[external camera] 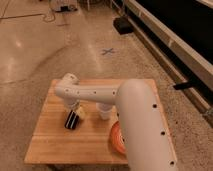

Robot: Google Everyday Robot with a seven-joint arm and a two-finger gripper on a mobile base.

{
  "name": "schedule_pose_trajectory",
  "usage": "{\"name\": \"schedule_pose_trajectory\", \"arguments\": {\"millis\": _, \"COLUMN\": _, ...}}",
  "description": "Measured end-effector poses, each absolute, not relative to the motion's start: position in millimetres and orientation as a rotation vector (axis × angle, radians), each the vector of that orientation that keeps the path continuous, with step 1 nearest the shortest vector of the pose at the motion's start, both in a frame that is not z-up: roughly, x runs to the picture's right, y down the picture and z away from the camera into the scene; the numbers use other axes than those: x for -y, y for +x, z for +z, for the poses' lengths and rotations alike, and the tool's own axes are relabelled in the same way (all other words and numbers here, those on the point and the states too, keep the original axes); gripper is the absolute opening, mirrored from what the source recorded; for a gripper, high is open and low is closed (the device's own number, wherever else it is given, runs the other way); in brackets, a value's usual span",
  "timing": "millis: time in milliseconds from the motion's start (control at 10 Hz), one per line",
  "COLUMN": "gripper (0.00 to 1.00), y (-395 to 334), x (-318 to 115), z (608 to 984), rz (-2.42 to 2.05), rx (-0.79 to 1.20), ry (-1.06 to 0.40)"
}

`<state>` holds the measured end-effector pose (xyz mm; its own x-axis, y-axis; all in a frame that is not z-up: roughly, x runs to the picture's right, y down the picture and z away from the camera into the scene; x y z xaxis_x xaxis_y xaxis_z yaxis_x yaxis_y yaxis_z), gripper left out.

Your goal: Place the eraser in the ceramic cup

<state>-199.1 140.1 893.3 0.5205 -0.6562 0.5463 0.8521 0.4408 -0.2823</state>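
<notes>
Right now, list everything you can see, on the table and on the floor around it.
wooden table: one, light brown, middle of the view.
eraser: one, black, left-middle of the table, not in the cup.
ceramic cup: one, whitish, upright on the table, right of the eraser, apart from it.
plate: one, orange-red, near the table's front right, largely hidden by the arm.
cross mark: one, blue, on the floor beyond the table.
black object: one, on the floor by the dark wall, upper right.
cables: a few, dark, on the floor, top left.
arm: one, white, reaching from the lower right across the table.
gripper: one, pale, pointing down at the eraser's far end.
</notes>
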Motion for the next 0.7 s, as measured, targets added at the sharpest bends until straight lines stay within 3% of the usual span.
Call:
{"name": "schedule_pose_trajectory", "arguments": {"millis": 100, "gripper": 0.71, "y": -199.5, "x": -143.7, "z": 895.1, "rz": -0.973, "rx": 0.388, "ry": -0.581}}
{"name": "schedule_pose_trajectory", "arguments": {"millis": 500, "gripper": 0.29, "y": -200.0, "x": -149.6, "z": 893.1, "rz": -0.984, "rx": 0.375, "ry": -0.588}}
{"name": "schedule_pose_trajectory", "arguments": {"millis": 700, "gripper": 0.21, "y": -197.0, "x": -129.3, "z": 877.6, "rz": -0.989, "rx": 0.356, "ry": -0.594}}
